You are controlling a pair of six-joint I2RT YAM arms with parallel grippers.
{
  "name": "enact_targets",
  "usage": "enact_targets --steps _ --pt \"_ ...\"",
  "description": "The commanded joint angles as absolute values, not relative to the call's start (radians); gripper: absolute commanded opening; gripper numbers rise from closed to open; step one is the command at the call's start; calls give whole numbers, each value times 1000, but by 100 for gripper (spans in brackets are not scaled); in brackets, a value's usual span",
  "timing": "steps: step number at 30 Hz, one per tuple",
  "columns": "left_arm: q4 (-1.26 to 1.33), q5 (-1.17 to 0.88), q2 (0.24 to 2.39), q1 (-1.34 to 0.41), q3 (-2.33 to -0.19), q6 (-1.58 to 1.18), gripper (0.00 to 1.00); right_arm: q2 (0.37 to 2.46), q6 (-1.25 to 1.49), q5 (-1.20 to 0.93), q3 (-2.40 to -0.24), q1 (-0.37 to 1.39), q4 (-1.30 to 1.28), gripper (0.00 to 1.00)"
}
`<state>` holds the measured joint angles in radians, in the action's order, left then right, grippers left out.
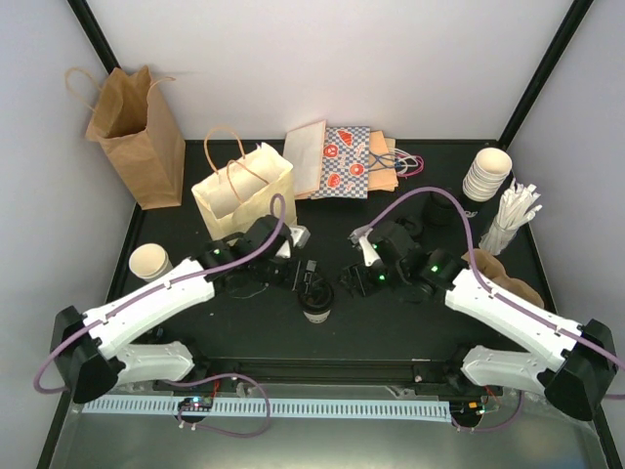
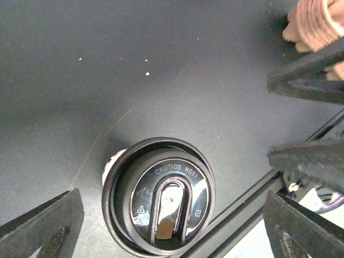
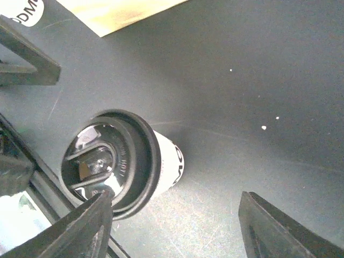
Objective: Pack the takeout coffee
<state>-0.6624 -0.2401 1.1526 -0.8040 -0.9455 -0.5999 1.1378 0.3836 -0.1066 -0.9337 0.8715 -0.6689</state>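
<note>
Jaws of the left gripper (image 2: 172, 198) stand wide open, and the takeout coffee cup (image 1: 316, 305) with its black lid (image 2: 161, 200) stands upright on the dark desk (image 2: 134, 64), seen between them, and neither finger touches it. Jaws of the right gripper (image 3: 174, 200) are open too. The same cup is beside one finger, whose tip overlaps the lid rim, and well apart from the other; I cannot tell whether they touch.
</note>
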Motion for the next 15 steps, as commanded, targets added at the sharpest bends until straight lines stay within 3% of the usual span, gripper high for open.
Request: enact_targets --steps 1,10,15 --pt "-860 -38 1240 -886 -1066 -522 97 1087 503 -347 -836 788 -522 64" --pt "-947 14 1390 -979 -1184 -487 99 1093 603 -472 -693 773 -363 45" --pt "-963 23 1437 -1009 -1231 -467 94 1113 637 -505 -654 762 -293 40"
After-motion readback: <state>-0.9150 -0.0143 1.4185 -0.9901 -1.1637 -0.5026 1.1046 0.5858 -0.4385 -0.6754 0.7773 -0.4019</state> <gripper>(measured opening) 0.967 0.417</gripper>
